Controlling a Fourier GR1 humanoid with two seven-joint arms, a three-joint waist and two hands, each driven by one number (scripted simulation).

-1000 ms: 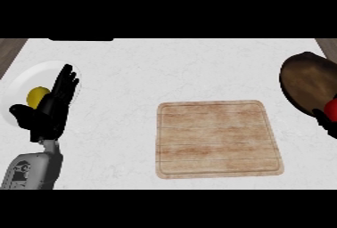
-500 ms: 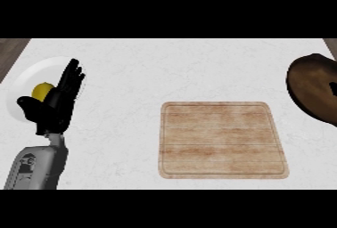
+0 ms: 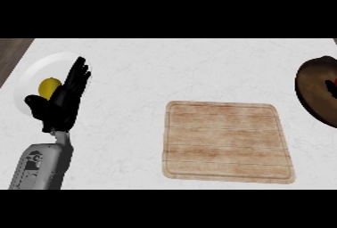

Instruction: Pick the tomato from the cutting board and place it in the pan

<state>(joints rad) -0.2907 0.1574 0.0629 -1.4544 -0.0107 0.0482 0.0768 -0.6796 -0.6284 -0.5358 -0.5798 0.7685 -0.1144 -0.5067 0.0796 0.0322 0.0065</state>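
On the tabletop [image 3: 197, 67] the cutting board [image 3: 227, 141] lies bare. Over the pan [image 3: 309, 89] the right robot hand [image 3: 330, 88] has almost left our view, and we cannot tell its grip. A red fleck there is likely the tomato [image 3: 335, 82], so placing seems near done. The left robot hand [image 3: 63, 100] rests open.

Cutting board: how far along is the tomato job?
The light wooden cutting board holds no tomato, so the pick looks done. A red speck at the dark brown round pan may be the tomato; placing is unconfirmed. The open black left hand rests at left.
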